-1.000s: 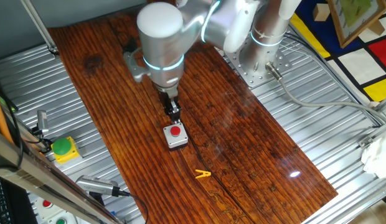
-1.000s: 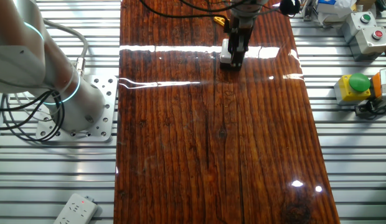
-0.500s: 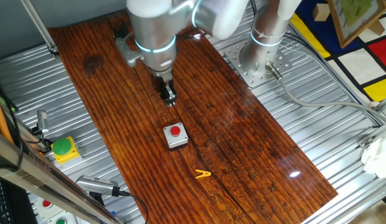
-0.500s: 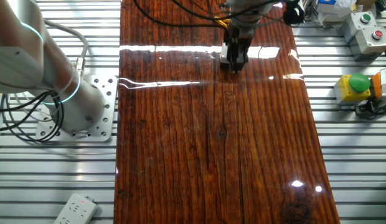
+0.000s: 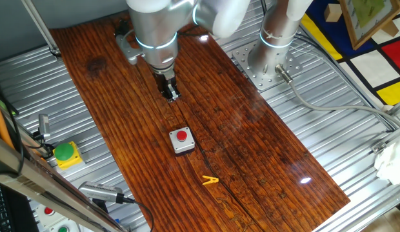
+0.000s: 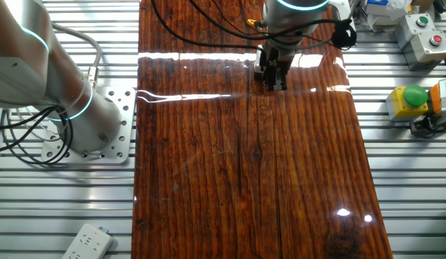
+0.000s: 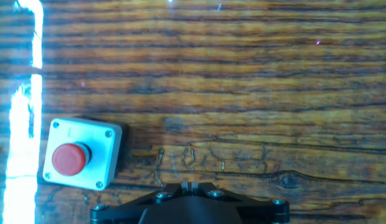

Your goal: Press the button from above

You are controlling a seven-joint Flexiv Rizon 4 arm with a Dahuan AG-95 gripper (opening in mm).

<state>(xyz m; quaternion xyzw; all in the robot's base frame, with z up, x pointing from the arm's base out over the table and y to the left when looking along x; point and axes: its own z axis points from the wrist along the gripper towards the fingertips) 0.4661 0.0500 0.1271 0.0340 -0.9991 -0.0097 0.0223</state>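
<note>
The small round red button [image 5: 182, 135] sits in its square light-grey box [image 5: 183, 146] near the middle of the wooden table [image 5: 251, 148]. My gripper [image 5: 171, 96] hangs above the table, beyond the box and up-left of it in this fixed view, not touching it. In the hand view the box [image 7: 99, 143] and the button [image 7: 68, 158] lie at the lower left, and my gripper [image 7: 188, 185] shows at the bottom edge with its fingertips touching, holding nothing. In the other fixed view my gripper [image 6: 275, 81] hides part of the box.
A yellow clip [image 5: 210, 181] lies on the table in front of the box. A green dome button on a yellow box [image 5: 64, 153] and a white panel with small buttons [image 6: 423, 30] stand off the table. The arm's base [image 5: 271, 61] stands beside it.
My gripper has moved level away from the button, toward the far part of the table. The box has not moved.
</note>
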